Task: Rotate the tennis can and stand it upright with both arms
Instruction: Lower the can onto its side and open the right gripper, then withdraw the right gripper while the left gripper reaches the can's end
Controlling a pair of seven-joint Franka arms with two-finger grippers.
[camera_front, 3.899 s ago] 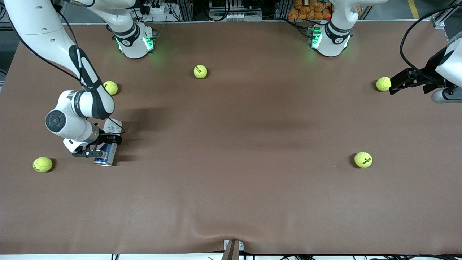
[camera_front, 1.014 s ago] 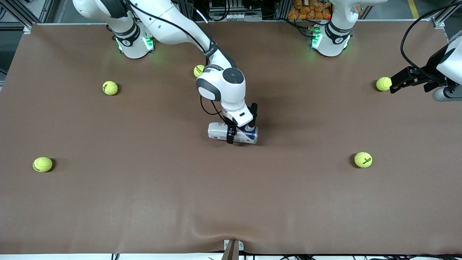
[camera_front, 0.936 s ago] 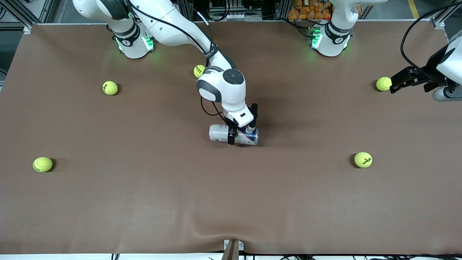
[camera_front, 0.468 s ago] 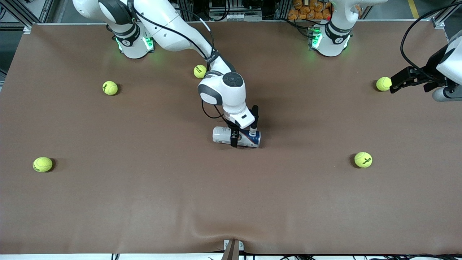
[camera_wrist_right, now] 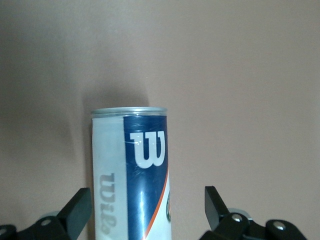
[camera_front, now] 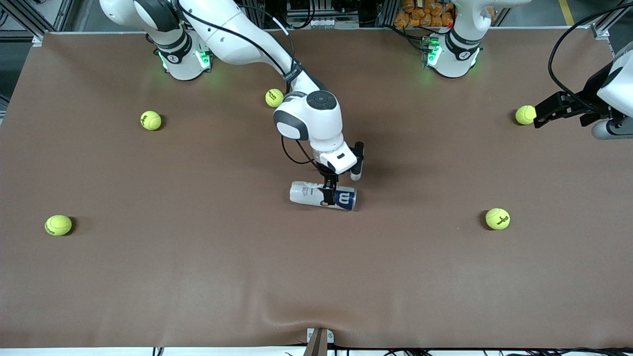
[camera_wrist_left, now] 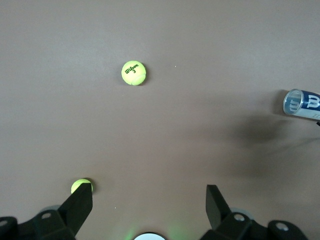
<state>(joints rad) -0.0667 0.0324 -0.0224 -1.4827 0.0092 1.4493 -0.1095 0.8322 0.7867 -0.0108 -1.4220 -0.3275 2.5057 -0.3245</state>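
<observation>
1. The tennis can (camera_front: 322, 195) is lying on its side near the middle of the table (camera_front: 198, 277), with its silver rim pointing toward the left arm's end.
2. The right gripper (camera_front: 330, 190) is hanging just over the can with its fingers spread wide, holding nothing.
3. The left gripper (camera_front: 536, 116) is waiting over the table edge at the left arm's end, fingers spread apart, high above a tennis ball (camera_front: 524, 114).
4. Four more balls (camera_front: 497, 218) are sitting well apart from the can.
5. The can is showing a white "W" on blue; the grey word beside it probably says "Wilson". One ball (camera_wrist_left: 133, 73) is reading "Wilson 3".
</observation>
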